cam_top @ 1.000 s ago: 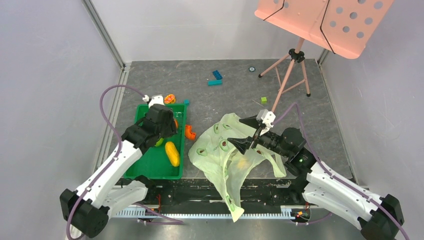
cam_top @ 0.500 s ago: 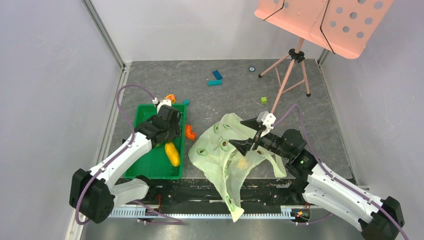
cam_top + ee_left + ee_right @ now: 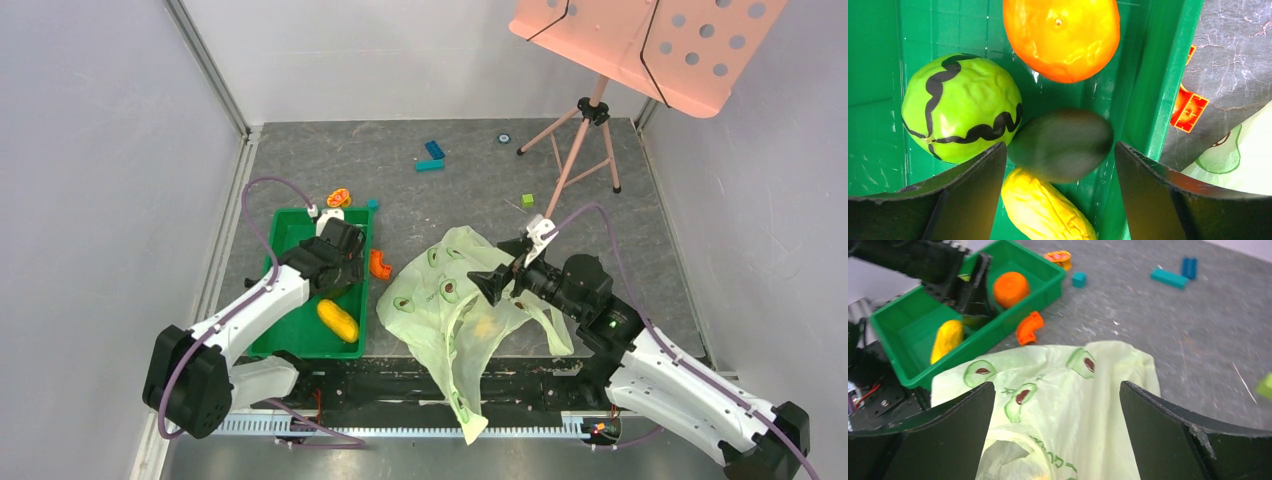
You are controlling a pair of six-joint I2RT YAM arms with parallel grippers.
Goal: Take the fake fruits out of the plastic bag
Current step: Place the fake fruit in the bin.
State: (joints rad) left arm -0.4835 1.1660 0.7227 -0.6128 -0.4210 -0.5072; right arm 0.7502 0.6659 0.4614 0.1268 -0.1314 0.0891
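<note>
A grey worktop (image 3: 470, 180) carries a pink music stand (image 3: 640, 40) at its far right corner. The plastic bag (image 3: 440, 300) sprawls at the middle of the near edge, where it lay a second ago, one end trailing over that edge. A yellowish patch shows faintly through its film. A green tray (image 3: 295, 335) sits at the near left edge. The left gripper (image 3: 1058, 150) is over the tray's right side, lower than a second ago. Its jaws stand apart and wider than before, with the dark green avocado (image 3: 1062, 145) lying loose between them on the tray floor. The right gripper (image 3: 500, 268) hovers above the bag, fingers spread wide and empty as before. Three other fake fruits rest in the tray. The round orange one (image 3: 1060, 35) lies toward the far end. The light green one (image 3: 960, 107), striped in black, lies left of the avocado. The oblong yellow one (image 3: 338, 320) has slid toward the near right corner. A flat orange curved piece (image 3: 380, 265) lies just outside the tray's right rim, and small building blocks (image 3: 432, 157) dot the far side.
</note>
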